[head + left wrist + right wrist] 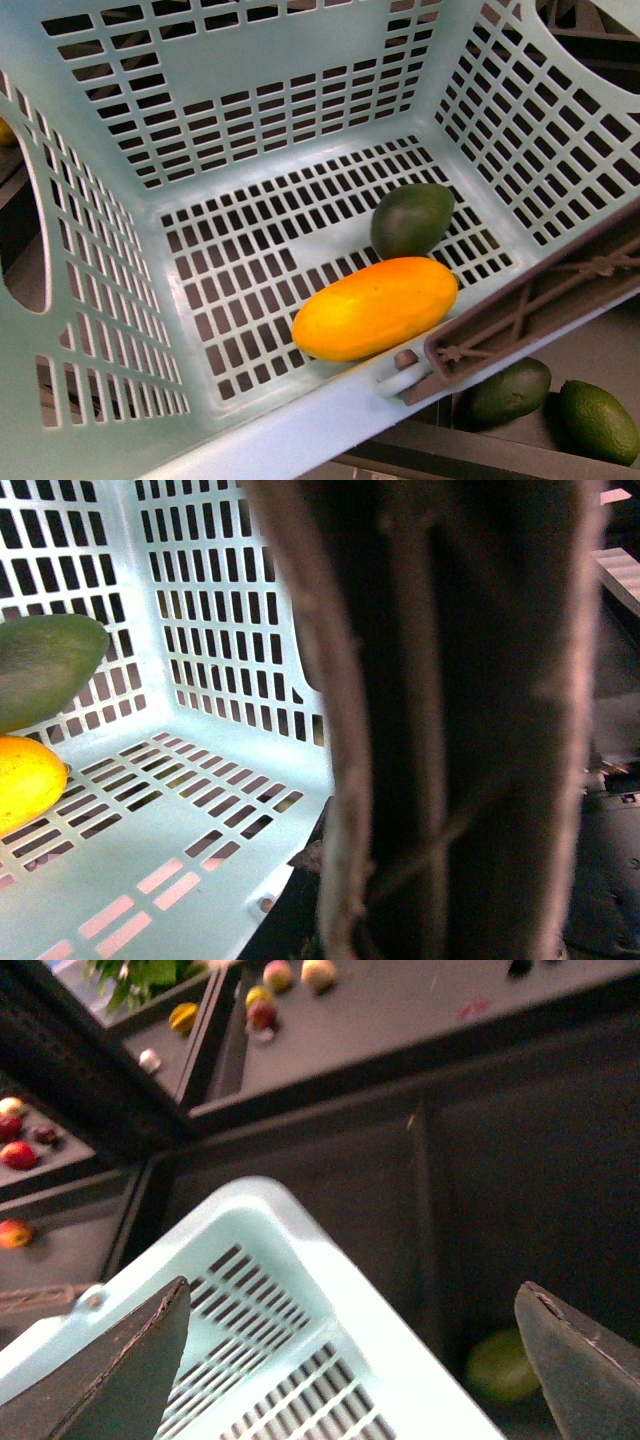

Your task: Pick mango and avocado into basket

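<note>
Basket (300,90): mango (375,308) touching avocado (412,220) near handle-side wall; right claw (350,1360) spread wide, left claw's state apparently hidden.

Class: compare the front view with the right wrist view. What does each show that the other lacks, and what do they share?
Only the front view shows the mango and the avocado lying on the basket floor, plus the brown handle. Only the right wrist view shows the open right gripper and small fruit on distant shelves. Both show the turquoise basket.
</note>
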